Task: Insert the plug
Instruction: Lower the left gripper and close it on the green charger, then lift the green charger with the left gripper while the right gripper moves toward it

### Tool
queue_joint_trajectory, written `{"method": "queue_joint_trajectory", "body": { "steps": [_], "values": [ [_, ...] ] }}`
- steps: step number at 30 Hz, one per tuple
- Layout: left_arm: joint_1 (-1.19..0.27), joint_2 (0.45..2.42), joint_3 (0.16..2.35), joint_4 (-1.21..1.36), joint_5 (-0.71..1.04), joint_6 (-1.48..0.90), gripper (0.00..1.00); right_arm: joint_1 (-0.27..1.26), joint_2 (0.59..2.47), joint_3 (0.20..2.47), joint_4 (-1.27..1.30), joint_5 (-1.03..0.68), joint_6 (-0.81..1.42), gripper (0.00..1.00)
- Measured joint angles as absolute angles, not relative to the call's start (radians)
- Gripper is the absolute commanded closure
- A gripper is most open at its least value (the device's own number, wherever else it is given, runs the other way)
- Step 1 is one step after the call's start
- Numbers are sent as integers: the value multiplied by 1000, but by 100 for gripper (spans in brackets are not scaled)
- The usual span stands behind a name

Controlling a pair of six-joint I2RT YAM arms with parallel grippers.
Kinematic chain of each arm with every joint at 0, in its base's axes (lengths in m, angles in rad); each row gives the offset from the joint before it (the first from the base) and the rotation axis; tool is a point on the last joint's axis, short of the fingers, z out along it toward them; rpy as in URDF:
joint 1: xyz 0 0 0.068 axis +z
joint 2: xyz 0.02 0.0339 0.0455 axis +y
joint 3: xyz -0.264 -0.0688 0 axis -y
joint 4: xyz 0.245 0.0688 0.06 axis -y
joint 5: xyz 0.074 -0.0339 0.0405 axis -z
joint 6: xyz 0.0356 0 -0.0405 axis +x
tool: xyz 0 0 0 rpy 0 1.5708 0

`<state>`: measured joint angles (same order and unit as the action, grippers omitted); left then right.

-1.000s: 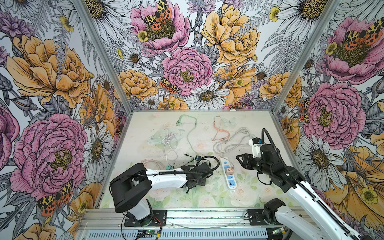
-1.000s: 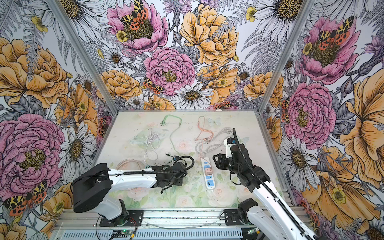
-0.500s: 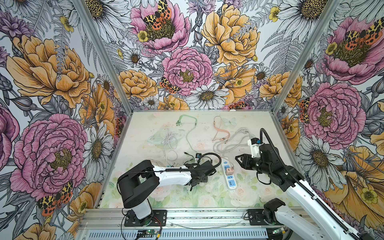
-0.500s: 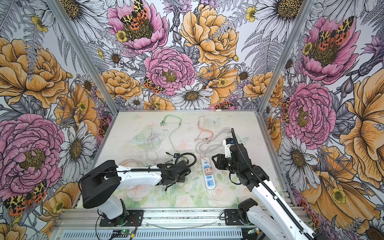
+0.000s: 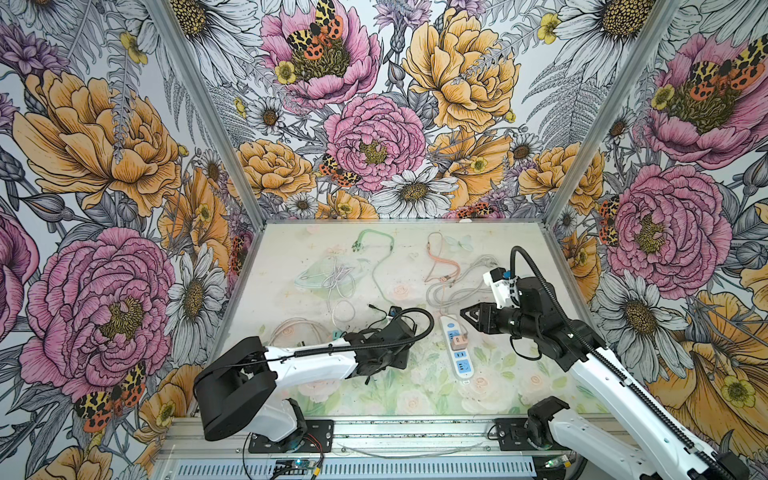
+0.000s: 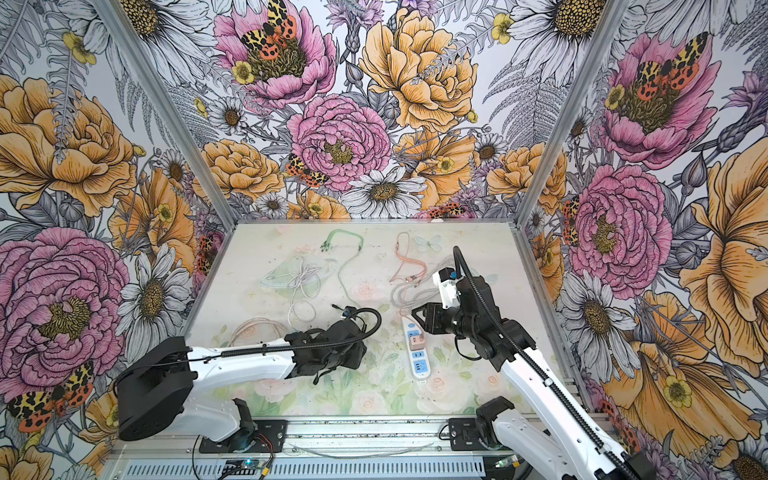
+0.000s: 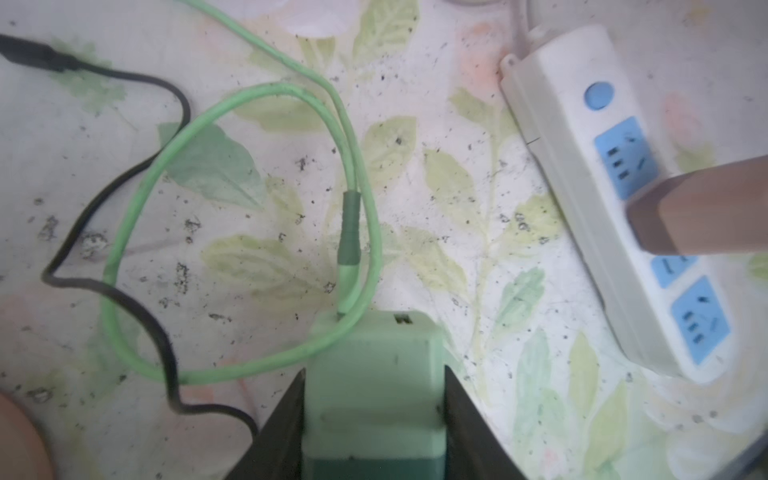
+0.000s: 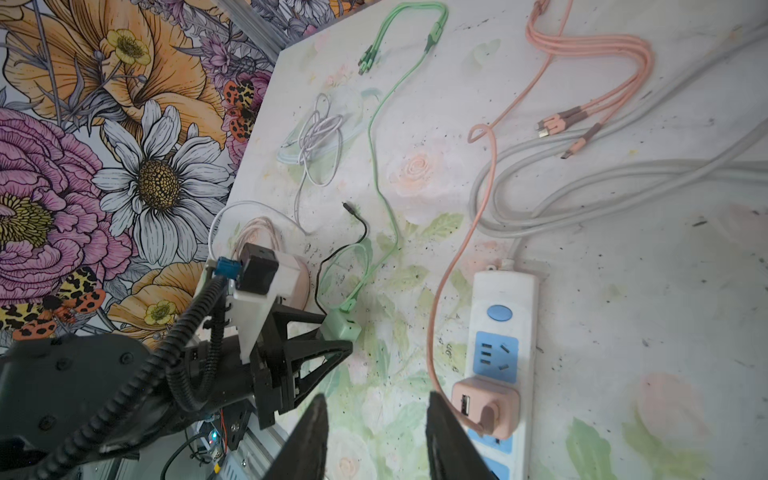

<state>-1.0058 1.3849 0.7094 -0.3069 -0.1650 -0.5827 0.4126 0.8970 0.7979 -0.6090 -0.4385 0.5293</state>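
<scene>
– Floral paper (image 5: 365, 137) covers all three walls on my screens, and the pale worktop (image 5: 286, 266) is strewn with cables. What do you need?

– Where is the plug?

– I have the green plug (image 7: 374, 399) between the fingers of the left hand (image 7: 374, 371), which is clamped on its two sides. Only the wrist cameras give me that. In both top views the left arm's own wrist covers the fingers and I cannot pick the plug out. From the right wrist camera I see the green plug (image 8: 341, 326) low at the worktop, apart from the white power strip (image 8: 503, 291). I cannot tell whether it is lifted.

– And its lead?

– A green cable (image 7: 124, 232) leaves its face and curls into a loop, crossed by a black cable (image 7: 83, 216).

– Any writing?

– The blue socket panels on the strip carry small marks, too blurred for me to read. A pink adapter (image 8: 486, 405) is seated in the strip, and a pink cable (image 8: 557, 122) lies farther back.

– Right side?

– The right hand (image 8: 376, 397) has its fingers apart with nothing between them. In a top view the right hand (image 5: 465, 314) hangs just beside the strip's cord end.
</scene>
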Motion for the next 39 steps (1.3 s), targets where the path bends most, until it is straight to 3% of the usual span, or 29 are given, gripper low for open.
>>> {"method": "queue_joint_trajectory", "body": {
  "steps": [10,22,29,39],
  "values": [
    [-999,1304,733,-339,-19,-389,62,563,1018,798,-544,-450,530,59],
    [-970,1176,732,-382,7,-347,62,599,1211,821,-428,-449,529,65],
    [-888,1100,719,-408,67,-347,62,654,1232,822,-405,-402,478,60],
    [-879,1056,719,-427,149,-350,62,719,1293,821,-258,-320,363,54]
  ]
}}
